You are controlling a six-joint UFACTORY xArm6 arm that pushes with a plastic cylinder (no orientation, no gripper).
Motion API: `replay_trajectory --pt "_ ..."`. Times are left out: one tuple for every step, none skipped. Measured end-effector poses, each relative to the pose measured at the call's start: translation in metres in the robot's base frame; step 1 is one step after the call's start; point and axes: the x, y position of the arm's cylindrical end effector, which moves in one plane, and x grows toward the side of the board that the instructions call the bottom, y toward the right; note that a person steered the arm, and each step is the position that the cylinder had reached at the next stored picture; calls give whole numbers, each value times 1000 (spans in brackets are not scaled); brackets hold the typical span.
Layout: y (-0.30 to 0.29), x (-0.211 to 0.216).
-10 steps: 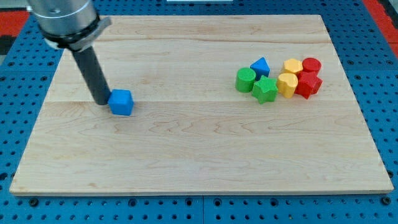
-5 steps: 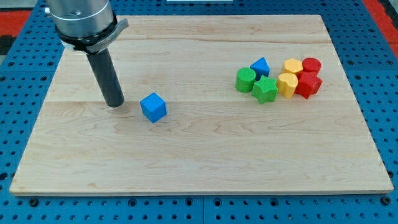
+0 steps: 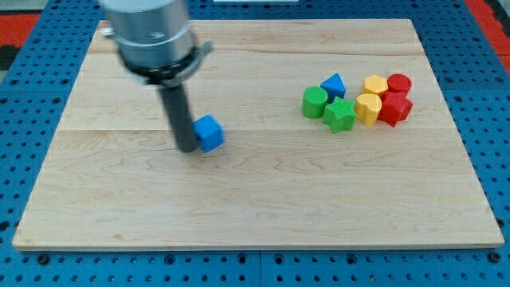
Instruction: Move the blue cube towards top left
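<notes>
Blue cube (image 3: 209, 133), left of frame centre on the worktop (image 3: 255, 199): small, rigid, probably light and free-sliding; no jaws fitted, my tip (image 3: 188, 148) apparently touching its left face; best pushed from lower right.

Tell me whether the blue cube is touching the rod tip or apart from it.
Touching, as far as the view shows: the blue cube sits right against my tip, on its right side, with no board visible between them.

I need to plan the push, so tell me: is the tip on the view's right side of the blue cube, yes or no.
No, my tip stands against the view's left side of the blue cube.
</notes>
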Motion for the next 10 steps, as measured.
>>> replay_trajectory --pt "31 -19" --pt "33 -14" --pt "59 -15" --pt "68 -48" --pt "63 -85" --pt "70 -101" --pt "117 -102" --pt "115 -128" --pt "74 -147" --pt "23 -177"
